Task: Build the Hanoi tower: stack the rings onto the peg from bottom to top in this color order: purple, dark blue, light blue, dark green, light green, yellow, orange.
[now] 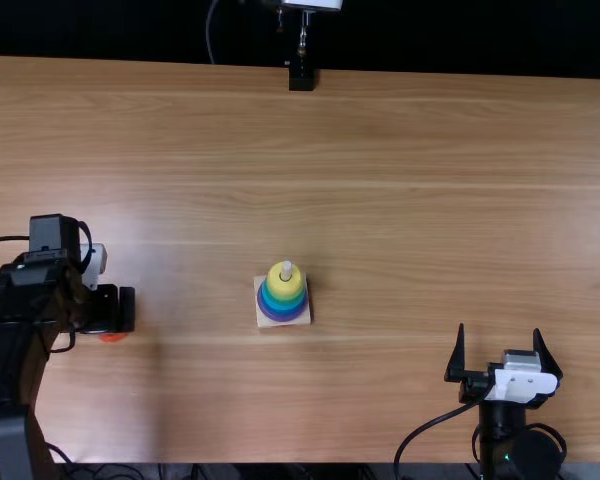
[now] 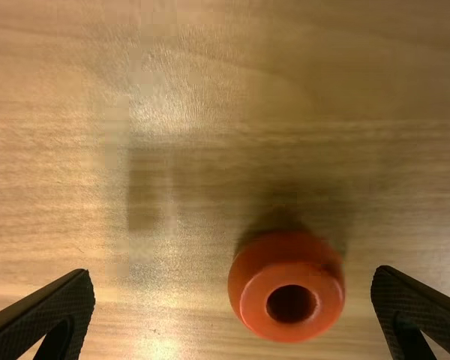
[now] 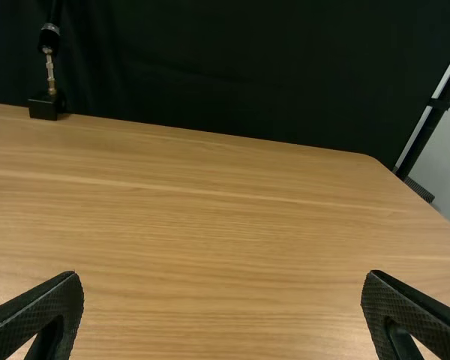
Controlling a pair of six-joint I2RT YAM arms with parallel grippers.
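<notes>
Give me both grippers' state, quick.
Left gripper: open, holding nothing, orange ring between its spread fingers, untouched.
Right gripper: open, holding nothing.

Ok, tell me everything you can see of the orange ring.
The orange ring is reddish orange, small and thick, with rounded sides, a flat top face and a round, dark hole through its middle. Its smooth, slightly shiny surface could be painted wood or plastic. It appears whole and lies flat, hole upward, on the table, between the open fingers of the left claw, touching neither. The table is its only visible contact.
</notes>
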